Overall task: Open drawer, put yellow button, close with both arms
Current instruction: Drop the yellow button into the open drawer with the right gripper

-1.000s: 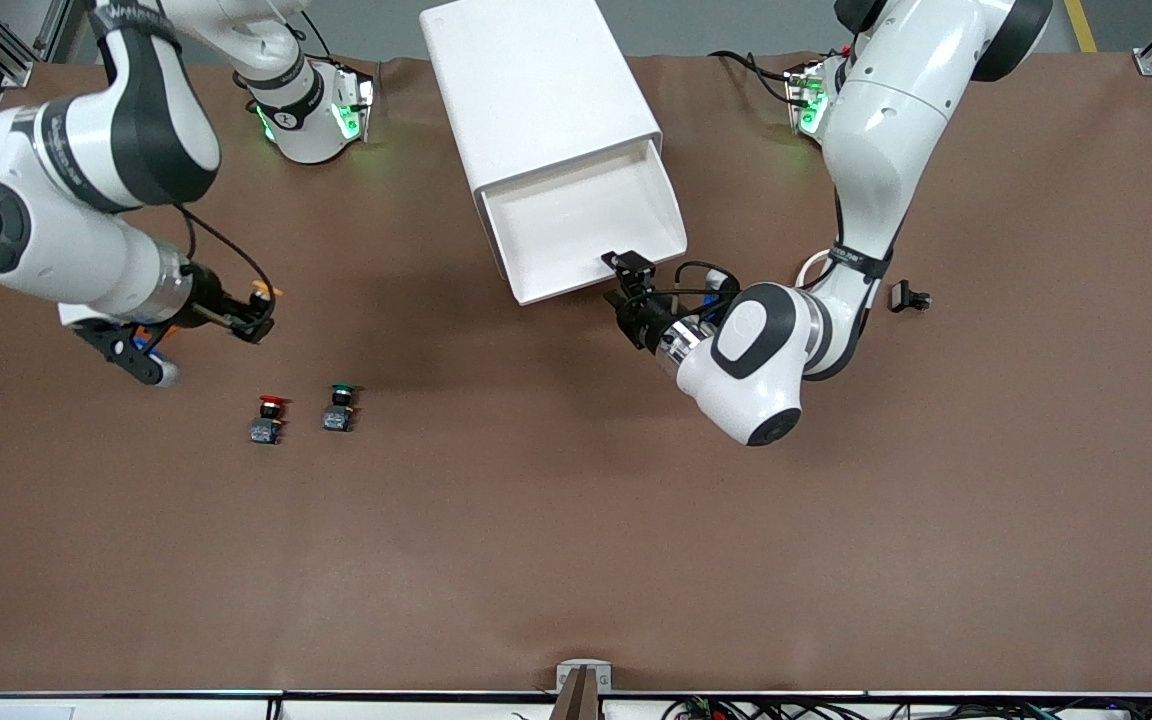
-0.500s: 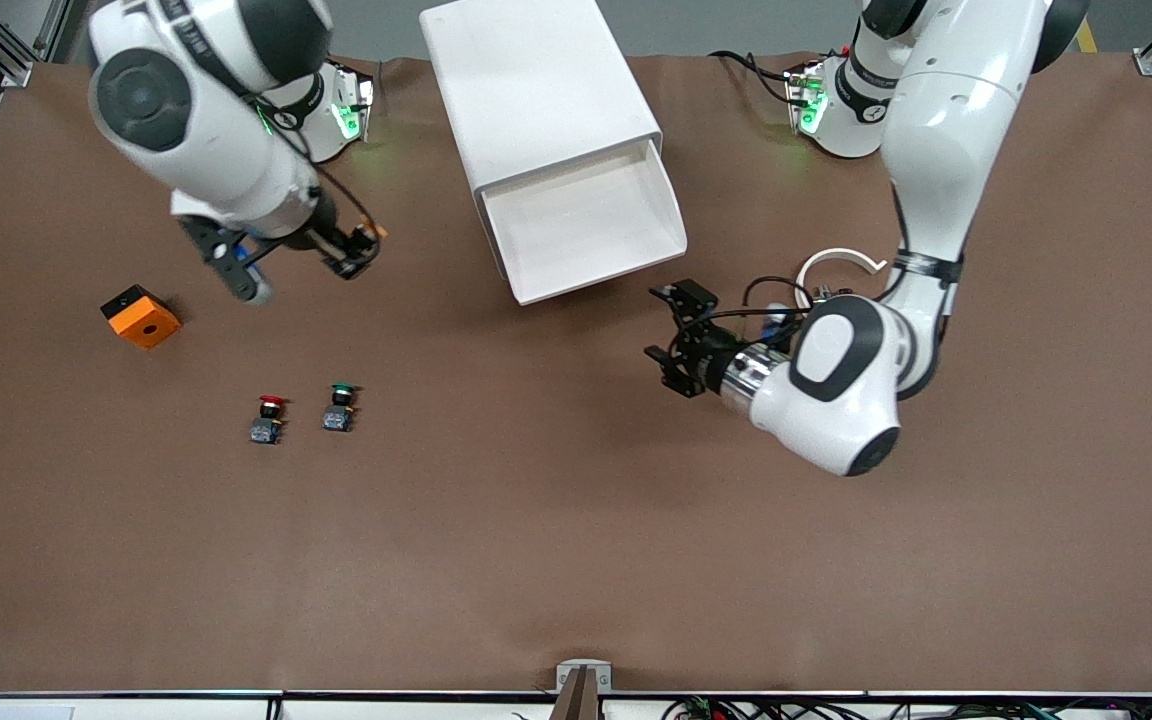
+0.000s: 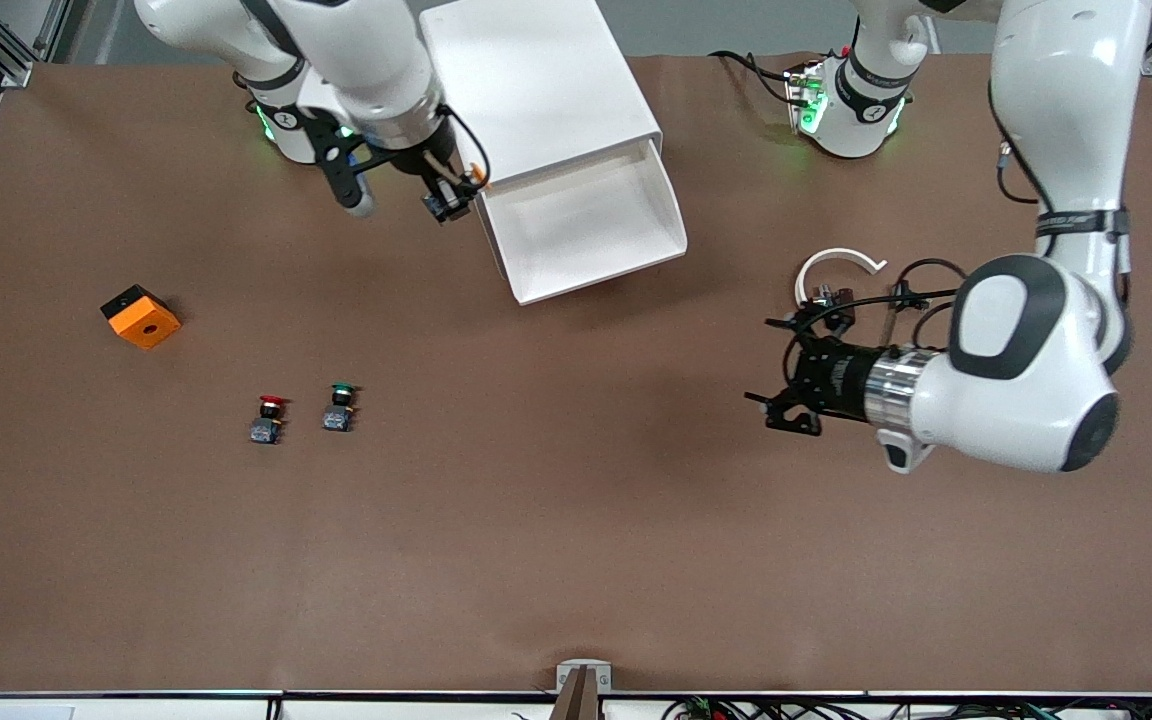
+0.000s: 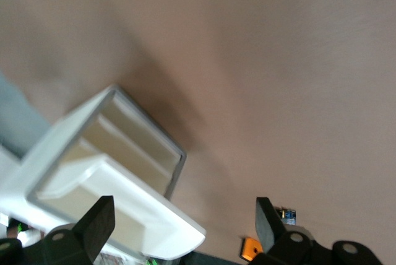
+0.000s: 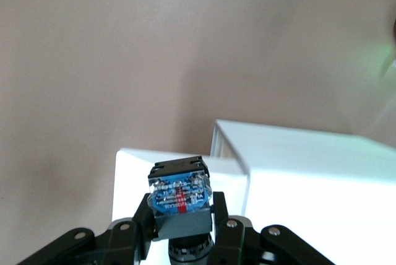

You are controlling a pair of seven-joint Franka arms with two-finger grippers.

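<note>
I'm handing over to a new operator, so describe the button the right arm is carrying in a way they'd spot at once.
Start at the tall white cabinet with its top drawer pulled open. The right gripper is beside that drawer's edge, shut on the yellow button, blue-grey base outward. The red button and green button stand on the table.

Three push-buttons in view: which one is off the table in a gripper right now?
The yellow button, clamped base-down in the right gripper beside the open drawer. The red-capped button and green-capped button stand on the table.
</note>
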